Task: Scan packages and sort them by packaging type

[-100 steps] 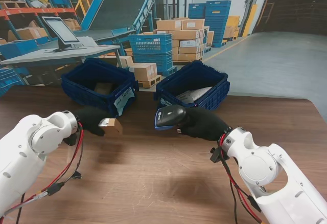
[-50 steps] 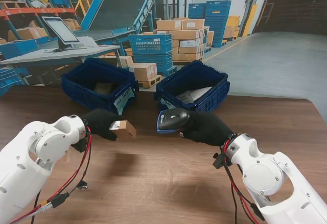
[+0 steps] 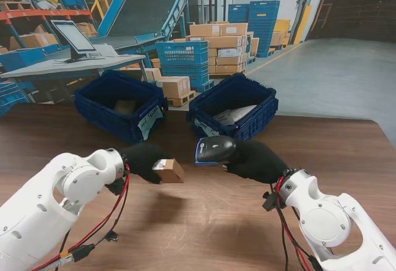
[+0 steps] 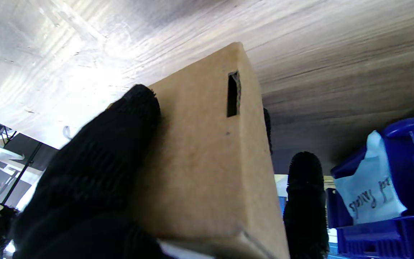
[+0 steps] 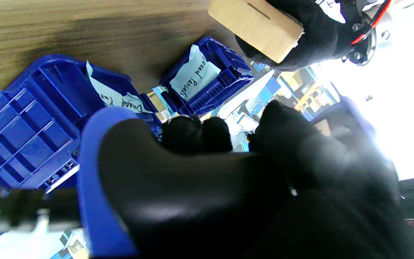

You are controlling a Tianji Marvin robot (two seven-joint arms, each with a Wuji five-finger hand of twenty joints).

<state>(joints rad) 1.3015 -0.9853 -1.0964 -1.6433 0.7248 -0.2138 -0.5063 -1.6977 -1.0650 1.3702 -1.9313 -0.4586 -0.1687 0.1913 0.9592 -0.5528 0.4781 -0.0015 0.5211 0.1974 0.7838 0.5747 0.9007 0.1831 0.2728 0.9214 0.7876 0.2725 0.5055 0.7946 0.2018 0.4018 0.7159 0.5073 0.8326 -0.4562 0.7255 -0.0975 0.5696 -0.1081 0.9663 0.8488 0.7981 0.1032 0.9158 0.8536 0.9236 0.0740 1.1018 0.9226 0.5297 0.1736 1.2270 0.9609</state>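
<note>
Left hand (image 3: 143, 160) grips a small cardboard box (image 3: 168, 170), right hand (image 3: 253, 159) clasps the barcode scanner (image 3: 213, 150); a label angled away could spoil the scan.

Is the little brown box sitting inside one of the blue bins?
No, the left hand holds the little brown box over the table, nearer to me than both blue bins.
</note>
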